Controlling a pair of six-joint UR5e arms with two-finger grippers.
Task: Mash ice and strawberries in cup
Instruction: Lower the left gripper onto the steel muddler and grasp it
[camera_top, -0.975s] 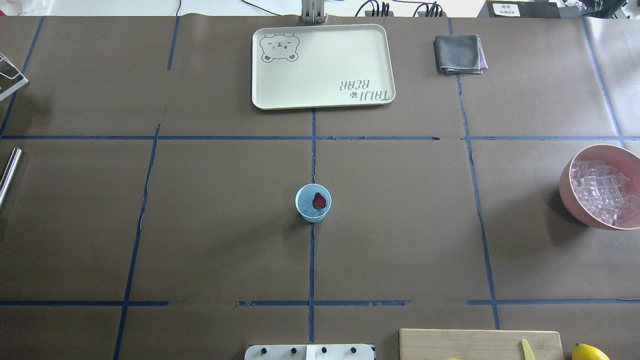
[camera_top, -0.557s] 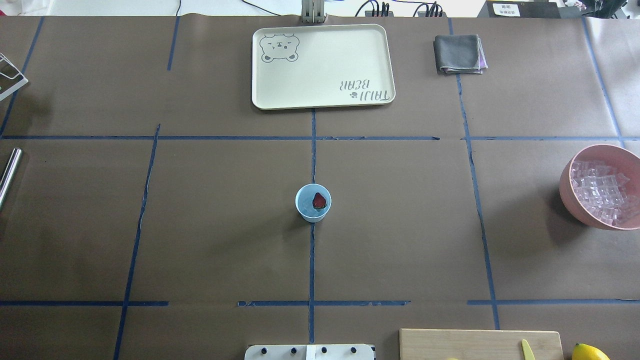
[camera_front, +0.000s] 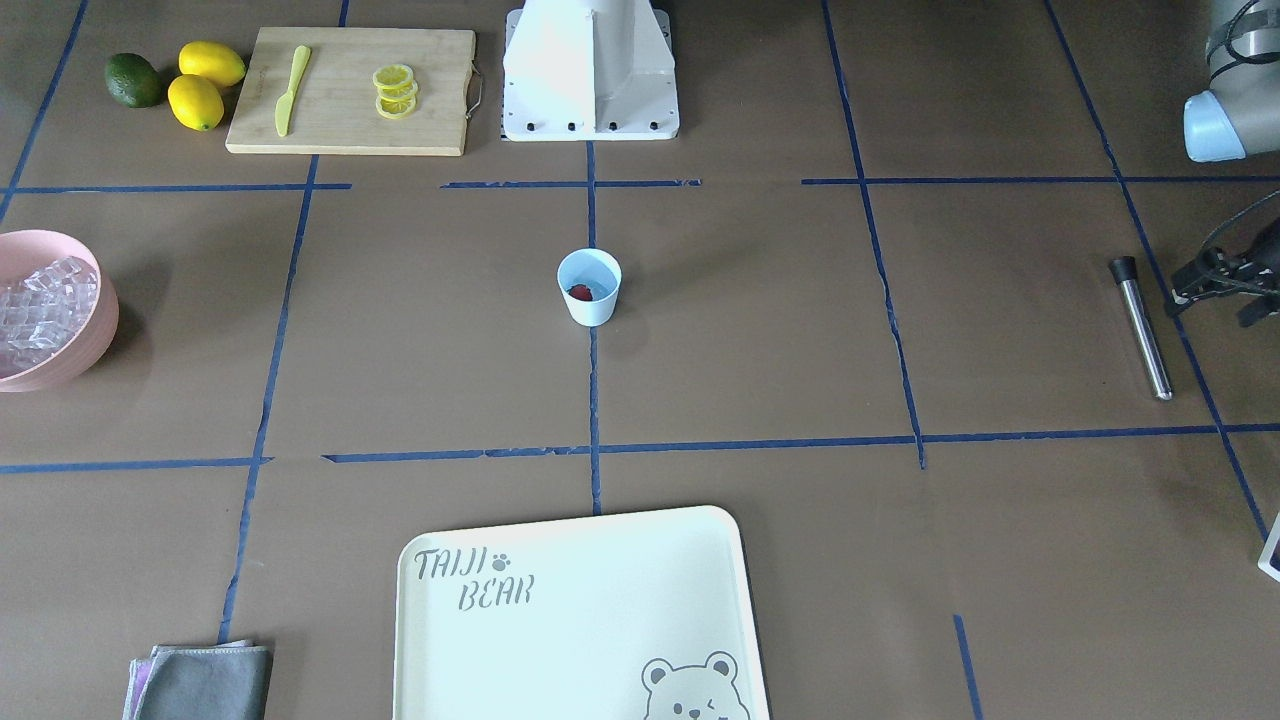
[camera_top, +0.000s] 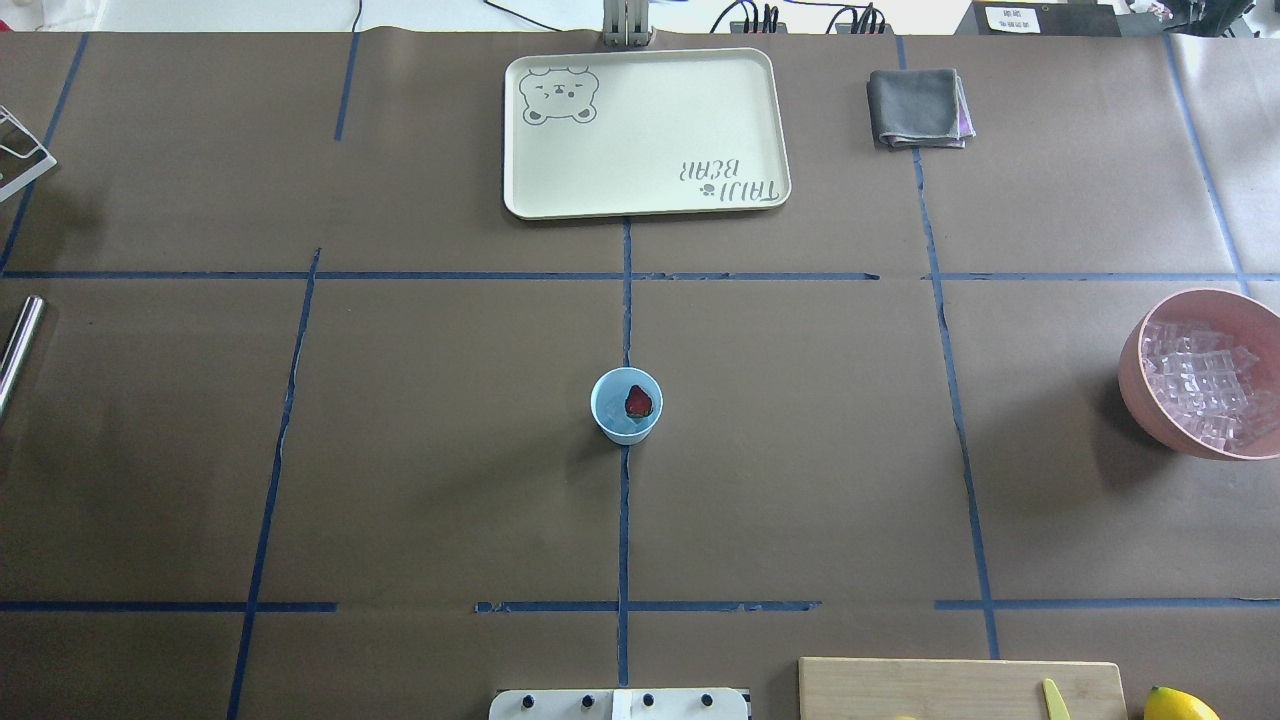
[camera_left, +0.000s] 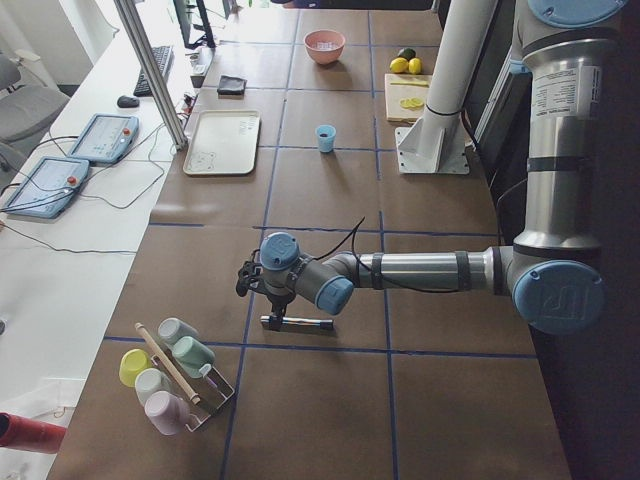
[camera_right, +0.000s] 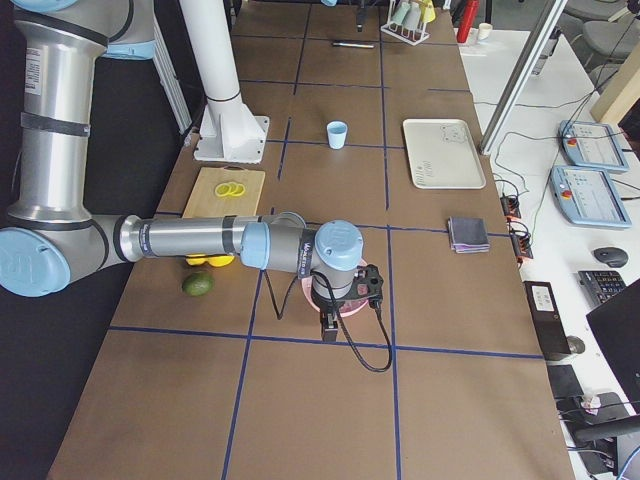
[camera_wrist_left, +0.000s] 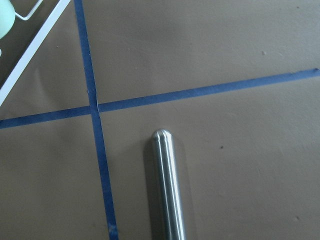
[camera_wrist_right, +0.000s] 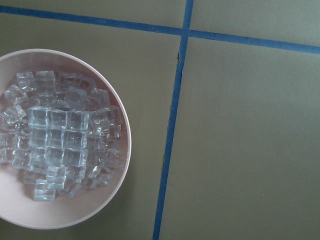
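The cup (camera_top: 626, 405) stands upright at the middle of the worktop (camera_top: 800, 480), on the centre tape line, with the strawberry (camera_top: 639, 402) lying in its bottom; I cannot make out any ice in it. Both my arms are well apart from it, one out at each end, so the cup sits between them and neither is clearly nearer. My left gripper (camera_left: 271, 308) hangs low over a steel rod (camera_wrist_left: 167, 185) lying flat on the worktop. The rod's long axis runs roughly away from my base, black-capped end towards me and rounded steel end away. My left wrist camera looks straight down on that rounded end, and the cup lies far off to that gripper's right. My right gripper (camera_right: 329, 328) hangs to the right of the pink bowl (camera_wrist_right: 124, 150), which holds the ice (camera_wrist_right: 60, 135) in a heap, and the cup lies well off to that gripper's left. Neither wrist view shows my fingers, but both grippers are open. I judge nothing is mashed yet: ice must first travel inward from the right, and the rod from the left.
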